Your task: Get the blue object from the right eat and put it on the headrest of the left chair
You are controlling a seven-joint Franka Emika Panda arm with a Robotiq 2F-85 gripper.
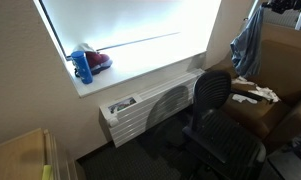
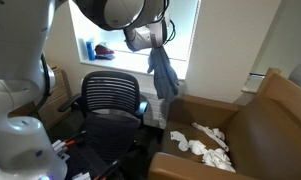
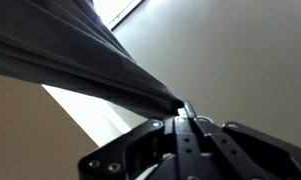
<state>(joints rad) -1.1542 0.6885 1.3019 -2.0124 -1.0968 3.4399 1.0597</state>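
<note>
A soft, blue-grey fabric cloth [image 2: 164, 74] hangs in loose folds, narrow where it is pinched at the top and wider below. In the wrist view the cloth [image 3: 80, 62] stretches taut away from the gripper [image 3: 183, 108], which is clenched on its upper tip. The white and black robot arm [image 2: 110, 12] rises from the lower left, gripper [image 2: 158, 42] held high and pointing nearly sideways. The cloth's long axis runs vertically, free end pointing down. It hangs in the air above and just beside the backrest of the black mesh office chair [image 2: 112, 95].
</note>
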